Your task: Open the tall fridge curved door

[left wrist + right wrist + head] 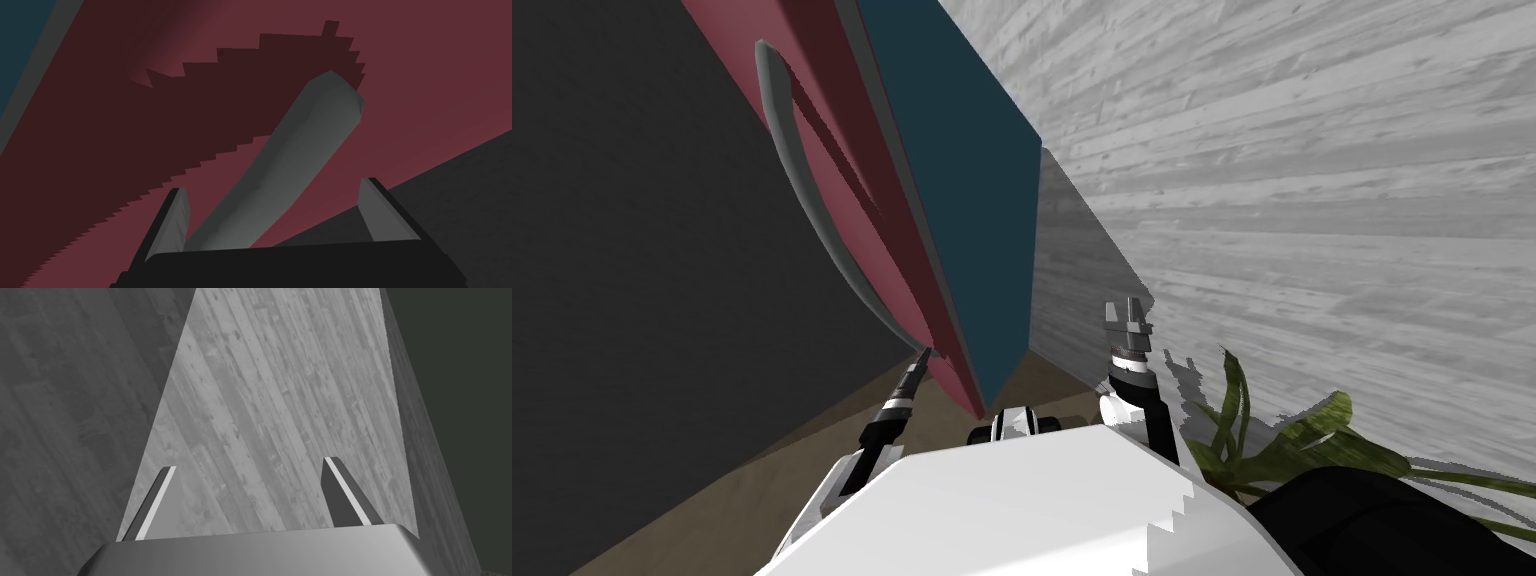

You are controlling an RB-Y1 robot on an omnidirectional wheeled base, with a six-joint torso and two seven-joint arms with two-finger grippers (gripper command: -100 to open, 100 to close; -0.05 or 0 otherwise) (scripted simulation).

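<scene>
Left gripper (274,187) released, fingers straddling lower end of grey handle (305,145) on red fridge door (425,65). Best: centre handle, clench firmly, pull along hinge arc. Right gripper (1127,318) released, idle.

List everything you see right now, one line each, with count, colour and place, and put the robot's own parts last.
door: one, dark red, straight ahead on the fridge front
handle: one, grey, long and curved, on the door
fridge side: one, dark teal, right of the door
plank wall: one, light grey, right of the fridge
dark wall: one, dark grey, left of the door
floor: brown, below the fridge
plant: one, green, low on the right by the plank wall
black shape: one, beside the plant, unclear what
left tool: open, fingers either side of the handle's lower end
right tool: open, raised near the plank wall
</scene>
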